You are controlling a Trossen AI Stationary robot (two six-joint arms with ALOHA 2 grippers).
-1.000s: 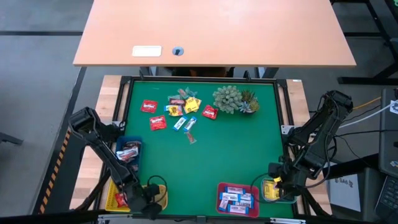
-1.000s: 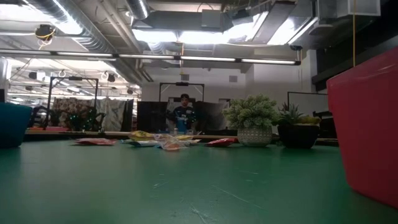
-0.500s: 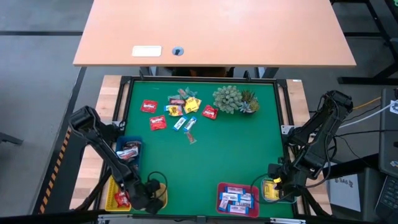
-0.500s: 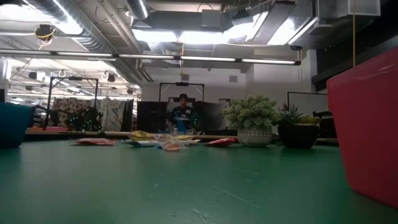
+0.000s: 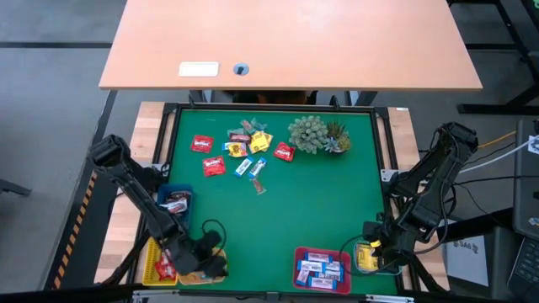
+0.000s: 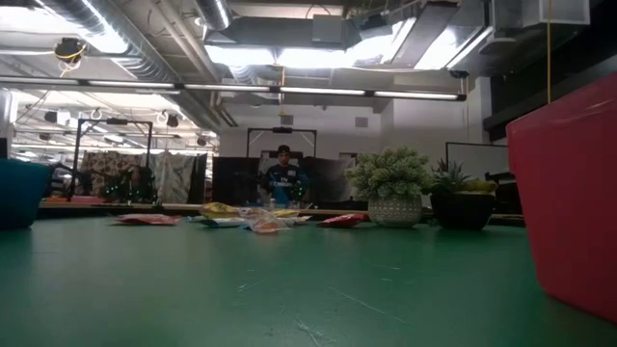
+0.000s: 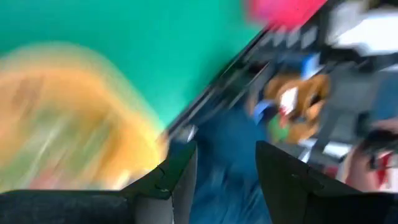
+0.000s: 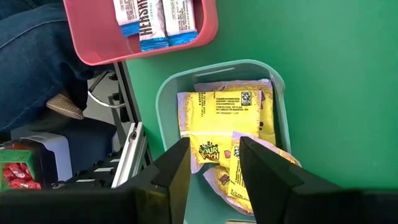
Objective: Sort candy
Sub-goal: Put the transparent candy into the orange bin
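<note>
Table (image 5: 278,210): a green mat seen from above, with an arm at each near corner and sorting trays along the near edge
Left arm: reaches down the left side; the left gripper (image 5: 210,263) rises at the near left corner beside a yellow tray (image 5: 150,263), and its own blurred view shows the two fingers (image 7: 177,171) apart with nothing between them
Right arm: folded at the near right corner; the right gripper (image 8: 211,163) hangs directly above a pale green tray (image 8: 163,99), fingers parted by a moderate gap and empty
Plants: a spiky green plant (image 5: 308,133) and a smaller one sit at the far side of the mat, right of the loose pile
Trays: a red tray (image 5: 321,269) near the front holds blue-and-white bars; a blue tray (image 5: 174,202) on the left holds dark red wrappers; the pale green tray holds yellow packets (image 8: 221,121); the yellow tray holds at least one red piece
Unsorted candy (image 5: 240,151): about ten small wrapped sweets, red, yellow, blue-and-white and clear, lie scattered at the far side of the mat, well apart from both grippers
Step in hand: judged as the left arm moving off after a drop-off, since both grippers are empty over or beside trays while the pile waits
Next move: one arm likely has to travel across the mat to the far pile, pick a single sweet that sits clear of its neighbours, close on its thin wrapper without dragging others, and carry it to the tray of matching colour
Caution: wrappers lie flat and some overlap, so a low, precise pinch seems needed
</note>
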